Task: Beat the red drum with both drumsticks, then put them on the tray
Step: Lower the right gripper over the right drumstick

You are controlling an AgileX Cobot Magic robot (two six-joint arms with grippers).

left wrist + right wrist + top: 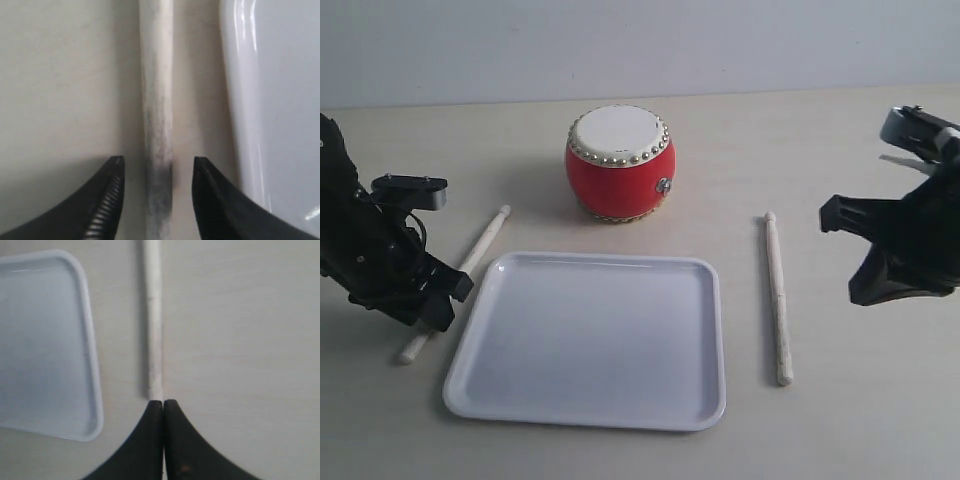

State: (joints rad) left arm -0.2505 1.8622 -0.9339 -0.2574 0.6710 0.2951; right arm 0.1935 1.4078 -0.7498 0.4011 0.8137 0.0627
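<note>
The red drum (620, 165) with its white skin stands at the back centre. In front of it lies the white tray (590, 335), with nothing on it. One drumstick (485, 240) lies on the table left of the tray. My left gripper (425, 305) is low over its near end, open, with a finger on each side of the drumstick (156, 90) and gaps between. The other drumstick (777, 300) lies right of the tray. My right gripper (857, 295) hangs to its right, above the table, shut with nothing held; the stick's end (154, 315) shows just beyond the fingertips.
The tray rim (235, 100) runs close beside the left stick and the left gripper's (159, 162) finger. In the right wrist view the tray corner (90, 405) lies beside the right gripper (163, 402). A pale wall backs the beige table.
</note>
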